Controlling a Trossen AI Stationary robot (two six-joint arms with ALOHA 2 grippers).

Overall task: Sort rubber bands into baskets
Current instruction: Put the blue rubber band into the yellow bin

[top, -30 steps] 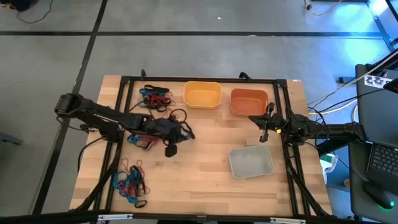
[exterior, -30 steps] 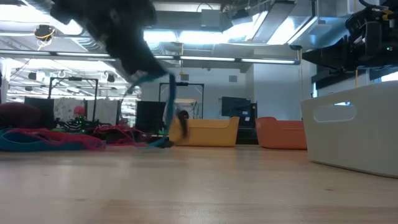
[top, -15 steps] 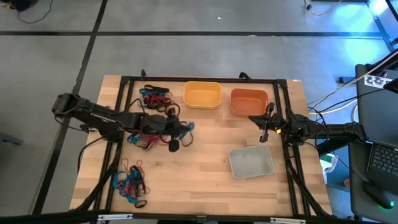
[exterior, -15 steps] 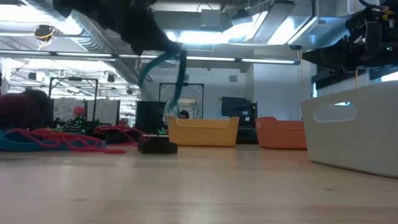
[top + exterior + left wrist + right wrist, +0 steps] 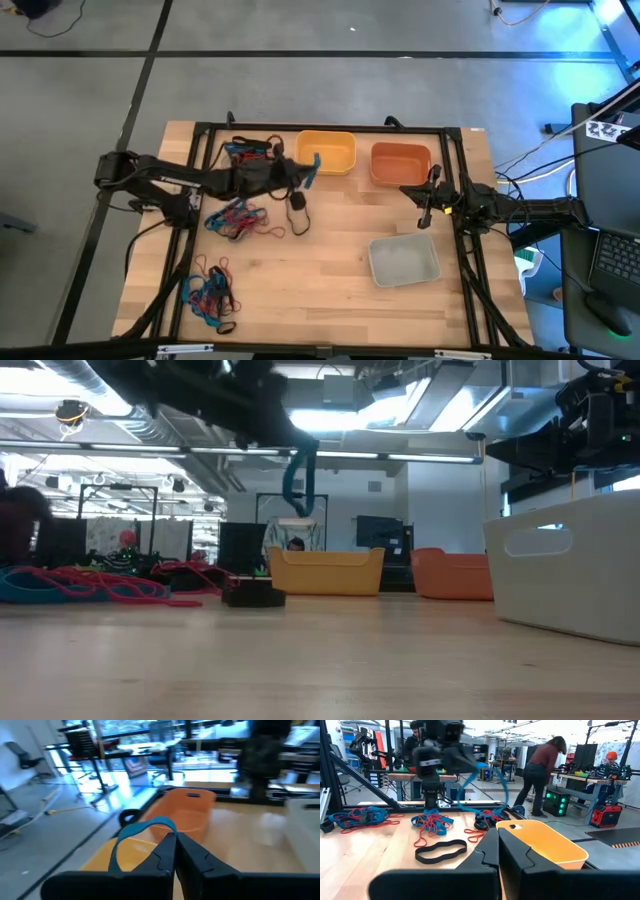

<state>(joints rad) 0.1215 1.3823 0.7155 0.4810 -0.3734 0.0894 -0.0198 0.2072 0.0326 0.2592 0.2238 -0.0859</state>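
Observation:
My left gripper [image 5: 300,172] is shut on a blue rubber band [image 5: 313,165] beside the near left corner of the yellow basket [image 5: 325,152], well above the table. In the low view the band [image 5: 300,475] hangs under the gripper [image 5: 285,440]. A black band [image 5: 297,218] lies flat on the table nearby. The orange basket [image 5: 400,162] and the pale grey basket [image 5: 403,260] stand to the right. My right gripper [image 5: 425,205] waits shut and empty between the orange and grey baskets. My left gripper pinches the blue band between its two shut fingers, at one spot of the loop [image 5: 161,826]. The fingers reach about level from the table's left. The rest of the loop [image 5: 116,851] curves out to one side and hangs slack, clear of the table and the basket.
Piles of red, blue and black bands lie at the far left [image 5: 250,152], the middle left [image 5: 238,218] and the near left [image 5: 210,295]. A black frame runs round the table. A person stands in the room beyond [image 5: 542,767].
My left gripper has risen and gone toward the table's far edge and right, up to the yellow basket, still shut on the blue band. The band's lower end, which reached the table, now hangs clear. A black band has come to lie on the table.

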